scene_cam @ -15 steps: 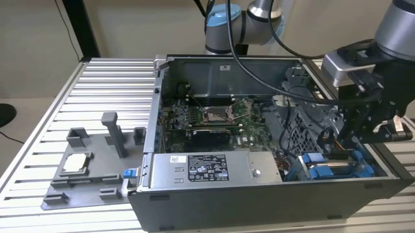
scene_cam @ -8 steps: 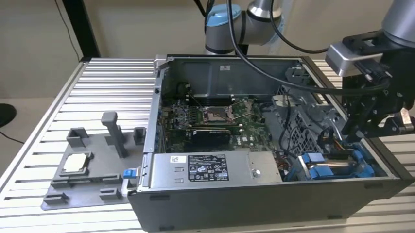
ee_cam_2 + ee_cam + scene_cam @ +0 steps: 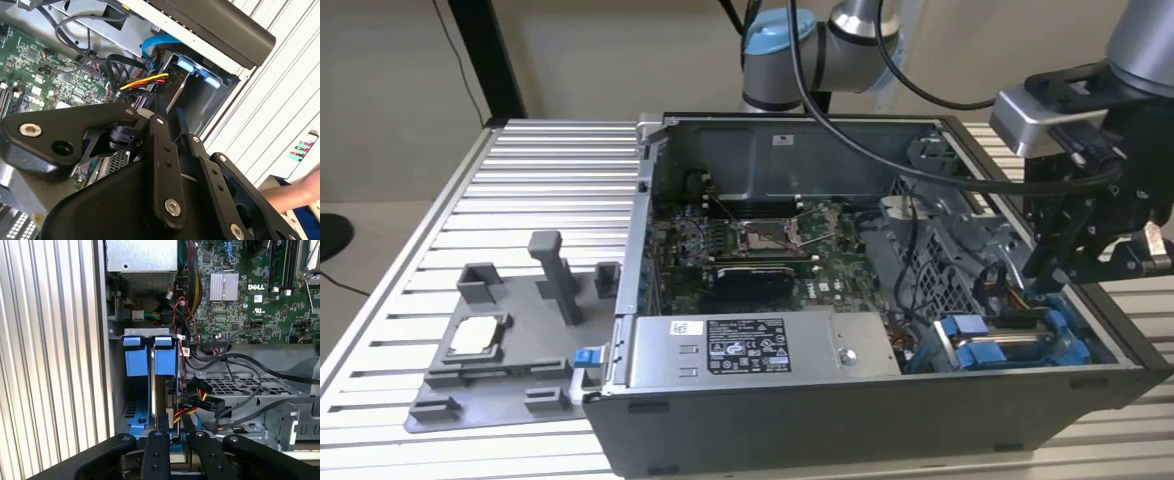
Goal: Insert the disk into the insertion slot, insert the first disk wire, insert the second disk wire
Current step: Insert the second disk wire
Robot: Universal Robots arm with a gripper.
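While the disk point(image 3: 160, 390) sits edge-on in the insertion slot point(image 3: 1014, 345), blue carrier tabs outermost, the gripper point(image 3: 172, 427) is low at the bay's cable end. In the first wrist view its fingers point(image 3: 161, 432) are drawn close around the edge of the disk, beside the red-yellow power wires point(image 3: 192, 410); whether they pinch a plug, I cannot tell. The seated disk suggests work at the wire stage. The arm point(image 3: 1134, 40) reaches down steeply into the open computer case point(image 3: 854, 420), at the exterior view's right.
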